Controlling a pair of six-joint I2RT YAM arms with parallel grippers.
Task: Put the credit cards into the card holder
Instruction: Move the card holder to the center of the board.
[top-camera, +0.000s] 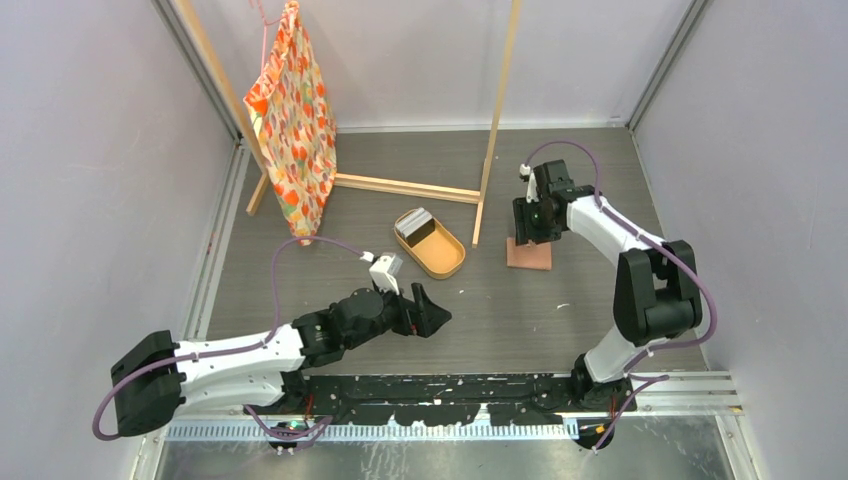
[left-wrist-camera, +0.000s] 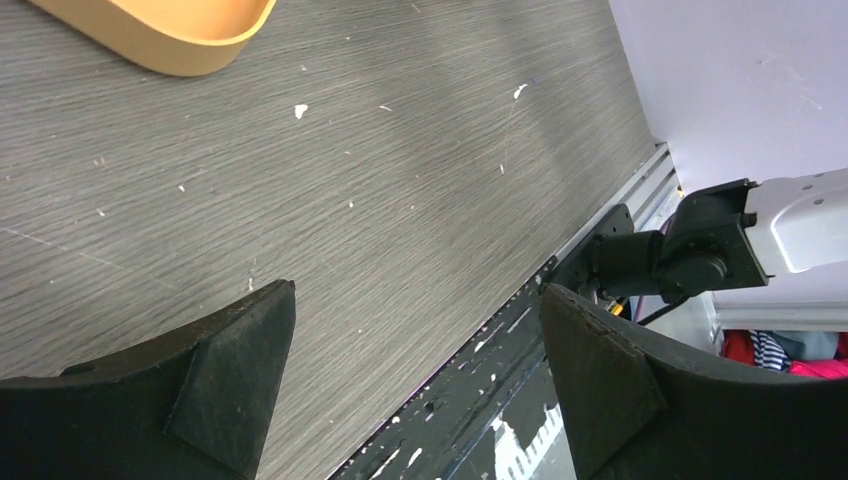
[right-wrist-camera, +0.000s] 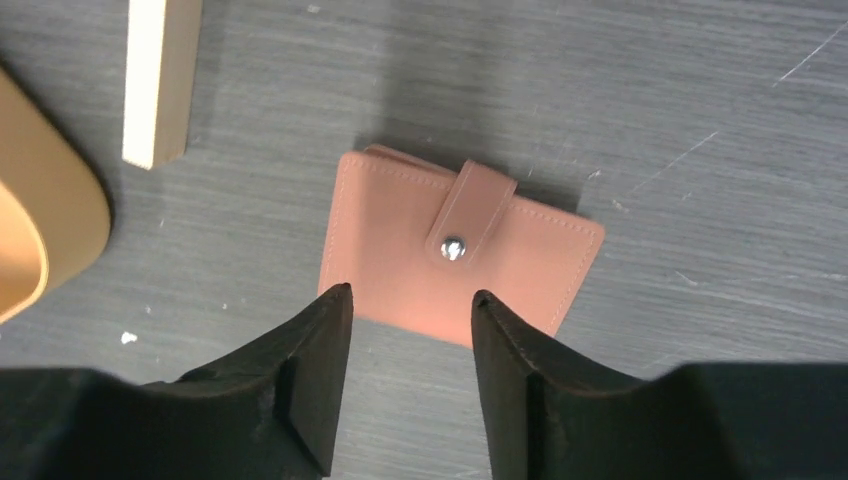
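Observation:
The card holder (top-camera: 528, 256), a salmon-brown wallet, lies shut on the table with its snap tab (right-wrist-camera: 472, 208) fastened. My right gripper (right-wrist-camera: 412, 298) hangs over its far edge, open at a middling width, with nothing between its fingers. In the top view my right gripper (top-camera: 531, 232) covers part of the card holder (right-wrist-camera: 395, 235). The credit cards (top-camera: 414, 224), a grey and white stack, stand in the far end of an oval tan tray (top-camera: 447, 265). My left gripper (top-camera: 436, 316) is wide open and empty, low over the table in front of the tray. Its fingers (left-wrist-camera: 235, 380) frame bare table.
A wooden rack stands behind, with a post (top-camera: 495, 120) and floor bar (top-camera: 400, 187); the post's foot (right-wrist-camera: 158, 85) is just left of the card holder. A patterned orange bag (top-camera: 290, 120) hangs at the back left. The tray's rim (left-wrist-camera: 170, 45) shows in the left wrist view.

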